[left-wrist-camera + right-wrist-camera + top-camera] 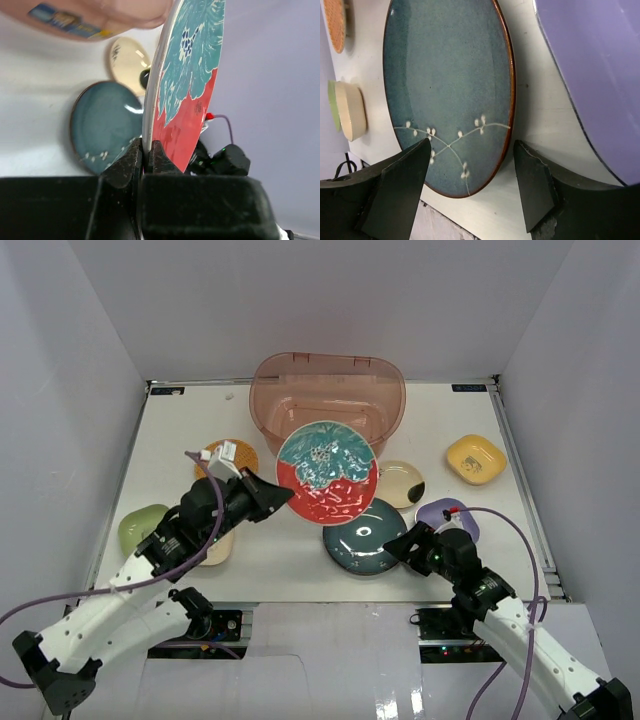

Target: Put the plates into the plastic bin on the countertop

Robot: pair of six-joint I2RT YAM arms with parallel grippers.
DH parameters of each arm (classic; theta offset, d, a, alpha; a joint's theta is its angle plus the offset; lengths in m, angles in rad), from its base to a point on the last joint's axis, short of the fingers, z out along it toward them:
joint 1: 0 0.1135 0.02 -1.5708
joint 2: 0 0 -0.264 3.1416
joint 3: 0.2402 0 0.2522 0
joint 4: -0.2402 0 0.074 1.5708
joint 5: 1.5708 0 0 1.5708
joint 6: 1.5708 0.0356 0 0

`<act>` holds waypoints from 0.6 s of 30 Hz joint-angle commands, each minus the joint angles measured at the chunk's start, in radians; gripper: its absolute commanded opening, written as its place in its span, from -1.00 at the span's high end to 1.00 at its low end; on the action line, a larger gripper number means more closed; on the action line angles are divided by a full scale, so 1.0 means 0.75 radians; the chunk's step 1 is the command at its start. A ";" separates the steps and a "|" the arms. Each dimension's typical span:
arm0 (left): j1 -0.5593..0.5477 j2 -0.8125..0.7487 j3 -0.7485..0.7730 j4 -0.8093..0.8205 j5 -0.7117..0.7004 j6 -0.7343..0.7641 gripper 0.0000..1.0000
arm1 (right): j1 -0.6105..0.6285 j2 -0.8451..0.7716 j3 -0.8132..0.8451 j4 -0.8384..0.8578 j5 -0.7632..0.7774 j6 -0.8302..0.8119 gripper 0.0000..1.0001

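Left wrist: red-teal plate (187, 75) clamped in left pincer (146, 150).

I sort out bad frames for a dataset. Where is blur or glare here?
Left wrist view: the plastic bin at the top is out of focus, the teal plate shows a small white glare, and the red-and-teal plate in the left gripper is sharp. Right wrist view: the teal plate is sharp, without strong glare. Top view: even light, small highlights on the held plate.
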 commanded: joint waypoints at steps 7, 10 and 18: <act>0.160 0.507 0.444 0.664 0.075 0.222 1.00 | 0.004 0.062 -0.152 0.211 -0.066 0.068 -0.33; 0.336 0.728 0.548 0.717 0.210 0.171 1.00 | 0.006 0.062 -0.160 0.217 -0.069 0.068 -0.32; 0.526 1.284 0.949 0.591 0.348 0.211 1.00 | 0.006 0.111 -0.186 0.256 -0.091 0.074 -0.05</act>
